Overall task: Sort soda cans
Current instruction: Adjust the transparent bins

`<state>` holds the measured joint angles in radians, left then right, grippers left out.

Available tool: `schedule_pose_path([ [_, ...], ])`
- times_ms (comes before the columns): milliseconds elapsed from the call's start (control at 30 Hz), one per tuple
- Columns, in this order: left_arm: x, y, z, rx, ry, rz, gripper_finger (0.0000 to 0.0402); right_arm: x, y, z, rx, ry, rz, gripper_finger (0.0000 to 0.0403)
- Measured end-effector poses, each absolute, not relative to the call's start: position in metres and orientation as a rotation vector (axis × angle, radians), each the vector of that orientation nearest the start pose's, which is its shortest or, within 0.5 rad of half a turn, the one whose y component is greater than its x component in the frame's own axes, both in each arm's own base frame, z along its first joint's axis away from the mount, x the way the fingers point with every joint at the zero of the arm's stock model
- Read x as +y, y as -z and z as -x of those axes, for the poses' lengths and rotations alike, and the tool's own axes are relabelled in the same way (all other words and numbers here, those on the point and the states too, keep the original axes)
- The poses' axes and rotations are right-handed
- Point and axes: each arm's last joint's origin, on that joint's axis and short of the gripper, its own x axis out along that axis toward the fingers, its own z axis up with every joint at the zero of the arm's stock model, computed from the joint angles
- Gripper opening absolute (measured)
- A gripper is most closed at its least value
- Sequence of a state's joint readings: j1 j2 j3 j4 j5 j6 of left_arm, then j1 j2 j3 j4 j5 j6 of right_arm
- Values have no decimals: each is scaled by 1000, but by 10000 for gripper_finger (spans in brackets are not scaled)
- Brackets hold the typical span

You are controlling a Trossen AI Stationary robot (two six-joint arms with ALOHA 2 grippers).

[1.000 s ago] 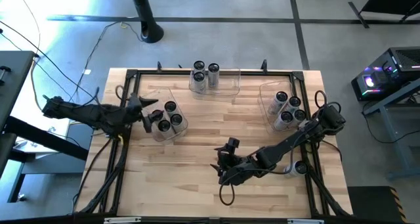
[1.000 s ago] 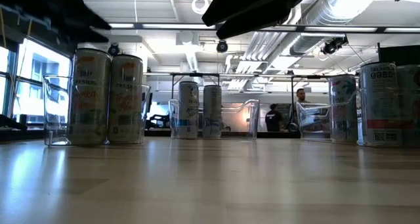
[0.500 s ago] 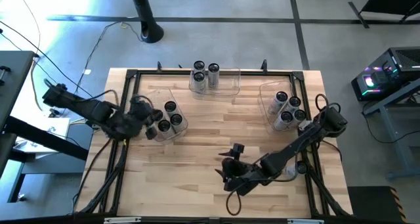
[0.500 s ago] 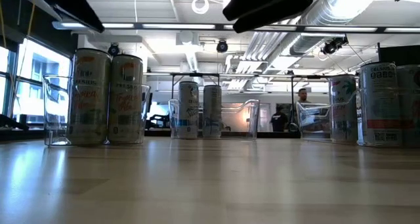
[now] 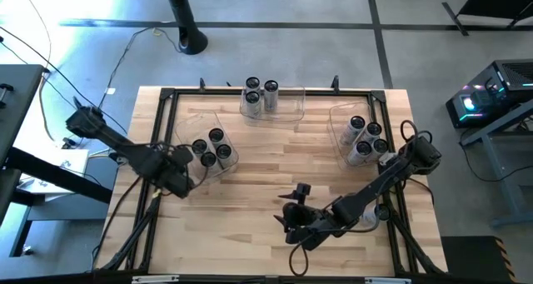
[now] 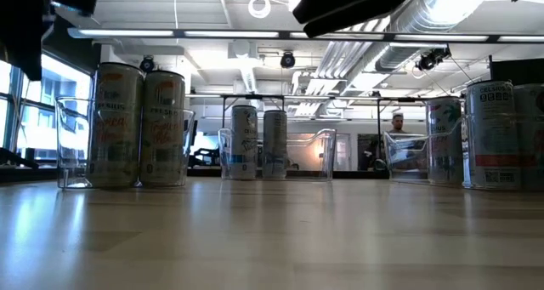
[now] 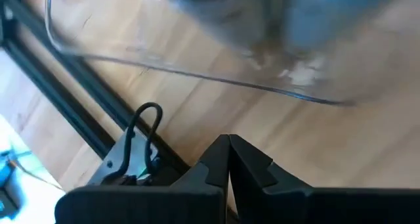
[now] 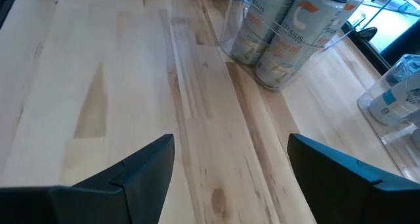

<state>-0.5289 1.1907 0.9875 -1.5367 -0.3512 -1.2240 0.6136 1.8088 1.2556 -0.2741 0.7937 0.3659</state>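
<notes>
The soda cans stand upright in three clear bins: four in the left bin [image 5: 210, 149], three in the far bin [image 5: 260, 95], several in the right bin [image 5: 365, 138]. In the low view they show as groups at the left [image 6: 140, 124], middle [image 6: 259, 141] and right [image 6: 489, 133]. My left gripper [image 5: 181, 181] is shut on nothing and points steeply down just off the left bin's near left corner; the left wrist view shows its shut fingertips [image 7: 228, 161] over the wood beside the bin's wall [image 7: 197, 73]. My right gripper [image 5: 293, 216] stands open over bare wood near the table's middle front [image 8: 226, 158].
A black frame [image 5: 158, 126] runs round the table top. Bare wood [image 5: 266, 163] lies between the three bins. Something pale [image 5: 376, 213] sits under my right arm at the right rail. Cables hang along the left edge [image 7: 147, 119].
My left gripper has drawn back from the cans in the left bin toward the table's left and near edges, tipped from nearly level to pointing steeply down, and shut on nothing. My right gripper has shifted slightly toward the near edge, still open. No can has moved.
</notes>
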Motion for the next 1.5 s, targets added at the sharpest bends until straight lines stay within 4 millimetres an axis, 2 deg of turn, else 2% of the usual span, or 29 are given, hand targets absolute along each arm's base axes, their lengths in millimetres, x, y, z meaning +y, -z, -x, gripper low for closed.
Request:
schedule_pose_path([
  [100, -63, -240, -135, 1305, -844, 274, 1, 203, -217, -324, 588, 275, 193, 291],
  [267, -50, -207, -123, 1236, -860, 371, 0, 203, -217, -323, 596, 276, 200, 291],
  [400, -42, -200, -122, 1124, -907, 376, 0, 201, -217, -325, 591, 281, 191, 291],
  [633, -31, -178, -120, 1053, -976, 352, 0, 202, -218, -325, 584, 282, 188, 291],
  [867, -19, -173, -120, 968, -1058, 243, 0, 201, -218, -325, 583, 283, 189, 291],
  [1067, -5, -174, -123, 963, -1119, 164, 0, 201, -217, -326, 584, 285, 192, 291],
  [1500, 27, -161, -132, 906, -1230, 272, 0, 201, -217, -325, 584, 285, 193, 291],
])
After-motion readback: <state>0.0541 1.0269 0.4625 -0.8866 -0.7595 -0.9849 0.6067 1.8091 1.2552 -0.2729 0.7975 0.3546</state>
